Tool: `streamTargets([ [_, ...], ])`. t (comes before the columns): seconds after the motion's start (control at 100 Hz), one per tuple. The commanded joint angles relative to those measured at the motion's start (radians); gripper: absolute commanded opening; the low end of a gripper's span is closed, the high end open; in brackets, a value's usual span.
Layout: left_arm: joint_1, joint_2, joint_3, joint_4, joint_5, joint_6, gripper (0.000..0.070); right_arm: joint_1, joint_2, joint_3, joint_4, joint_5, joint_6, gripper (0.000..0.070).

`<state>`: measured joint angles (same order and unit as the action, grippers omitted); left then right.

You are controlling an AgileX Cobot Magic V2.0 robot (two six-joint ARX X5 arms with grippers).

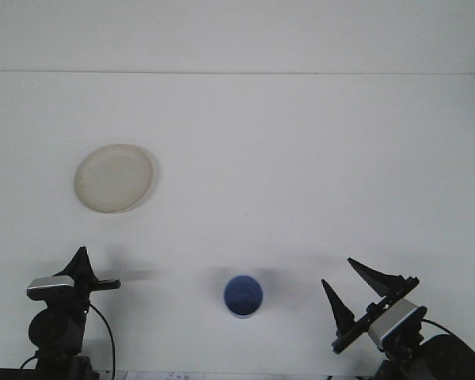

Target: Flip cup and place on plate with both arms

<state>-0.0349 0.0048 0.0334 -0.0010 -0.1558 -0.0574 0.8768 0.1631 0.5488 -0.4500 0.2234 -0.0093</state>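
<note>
Left arm: low at the near left corner, only its upper end showing above the bottom edge, with a cable looping down beside it.
Left end effector [85, 271]: seen nearly edge-on, pointing up and to the right; one dark finger rises to a point, another lies about level; I cannot tell the gap between them.
Right arm: low at the near right corner, mostly cut off by the frame, wrist tilted up and leftward.
Right end effector [350, 286]: two pointed black fingers spread wide apart, holding nothing.
</note>
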Motion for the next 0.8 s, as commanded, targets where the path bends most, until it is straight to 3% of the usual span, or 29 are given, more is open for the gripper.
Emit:
streamTargets([
  [0.0, 0.002, -0.002, -0.019, 0.011, -0.002, -0.074, 0.0013, 0.012, 0.002, 0.002, 0.011, 0.012, 0.014, 0.0426],
  [0.3, 0.002, 0.008, 0.056, 0.023, -0.002, -0.261, 0.0012, 0.012, 0.002, 0.002, 0.011, 0.021, 0.013, 0.0426],
  [0.54, 0.002, 0.198, 0.349, -0.116, 0.000, -0.257, 0.0023, 0.012, 0.002, 0.002, 0.011, 0.022, 0.013, 0.0426],
  [0.59, 0.002, 0.259, 0.423, -0.162, 0.026, -0.239, 0.0093, 0.012, 0.002, 0.002, 0.011, 0.022, 0.013, 0.0426],
  [0.73, 0.002, 0.418, 0.603, -0.251, 0.152, -0.170, 0.0493, 0.012, 0.002, 0.002, 0.011, 0.022, 0.012, 0.0426],
  [0.79, 0.001, 0.481, 0.668, -0.284, 0.212, -0.160, 0.0546, 0.012, 0.002, 0.002, 0.011, 0.022, 0.012, 0.0426],
])
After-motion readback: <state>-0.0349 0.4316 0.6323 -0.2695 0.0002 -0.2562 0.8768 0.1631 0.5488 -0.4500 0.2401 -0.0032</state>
